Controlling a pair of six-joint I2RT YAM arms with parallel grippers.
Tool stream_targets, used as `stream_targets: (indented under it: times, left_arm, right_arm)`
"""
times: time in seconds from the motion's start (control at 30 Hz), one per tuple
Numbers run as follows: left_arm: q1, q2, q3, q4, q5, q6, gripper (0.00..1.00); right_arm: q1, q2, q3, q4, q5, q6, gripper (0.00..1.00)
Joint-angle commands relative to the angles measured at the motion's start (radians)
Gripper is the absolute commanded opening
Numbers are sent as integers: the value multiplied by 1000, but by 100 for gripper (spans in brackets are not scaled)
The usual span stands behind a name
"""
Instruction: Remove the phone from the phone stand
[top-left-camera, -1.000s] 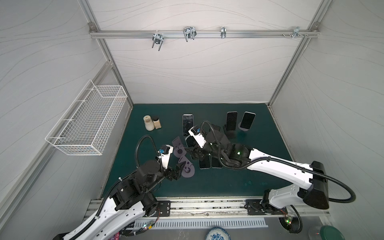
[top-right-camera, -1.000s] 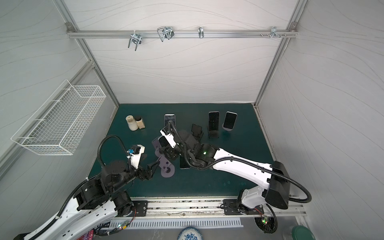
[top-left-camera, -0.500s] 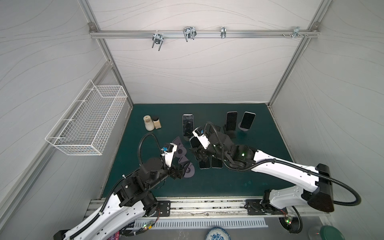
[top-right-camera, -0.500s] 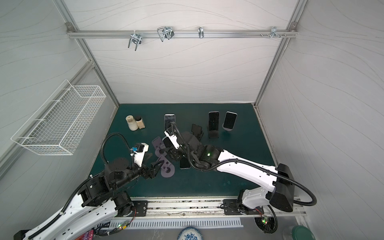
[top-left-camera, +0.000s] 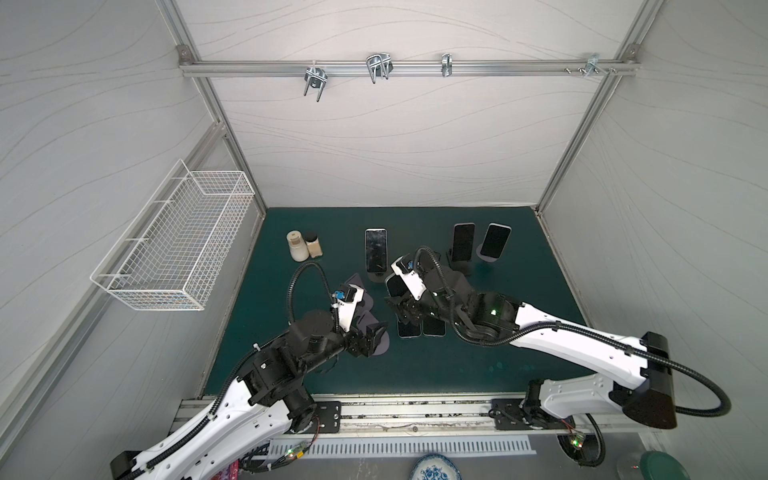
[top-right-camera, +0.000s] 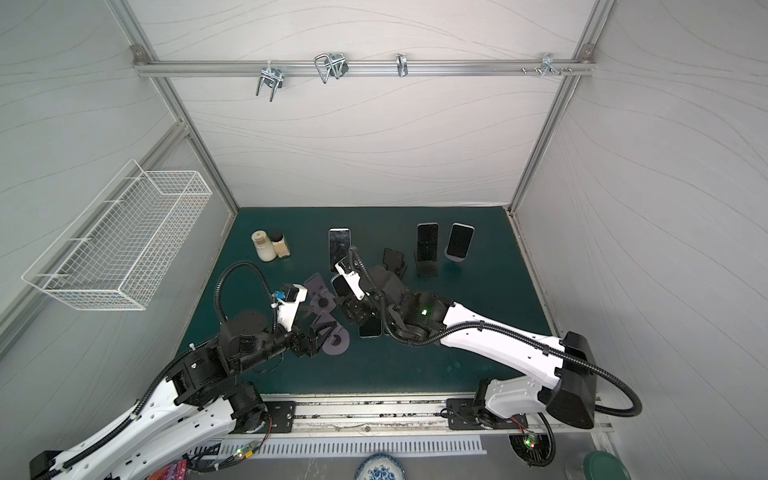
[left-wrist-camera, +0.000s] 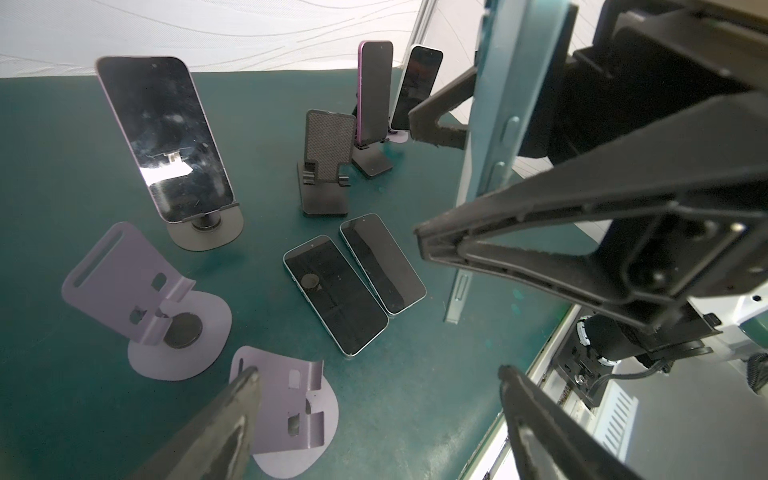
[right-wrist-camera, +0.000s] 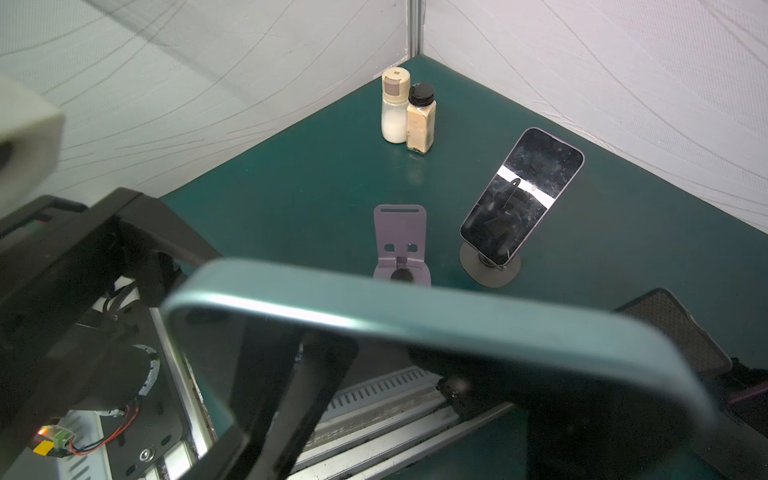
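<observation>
Above the worktop (top-left-camera: 519, 332), carrying teal phone (left-wrist-camera: 515, 62) clenched in right claw (left-wrist-camera: 461, 183), left claw (left-wrist-camera: 376, 386) released; next, laying it flat.

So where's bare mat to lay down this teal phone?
Free: the dark green mat between the two flat black-screened phones and the front aluminium rail, and along its right edge. Crowded: centre, around the empty lilac metal stands.

Teal phone (left-wrist-camera: 494, 145) aloft, near-upright; lilac stand (left-wrist-camera: 274, 395) empty
</observation>
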Motion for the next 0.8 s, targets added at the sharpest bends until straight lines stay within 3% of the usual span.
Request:
stream_targets:
  times: [0.0, 0.77]
  left_arm:
    - [4, -4, 25, 65, 48, 18, 90]
    - [2, 139, 26, 205, 185, 8, 89]
  right_arm:
    - [-5, -53, -8, 27, 32, 20, 69]
    - [-113, -157, -92, -73, 15, 100, 69]
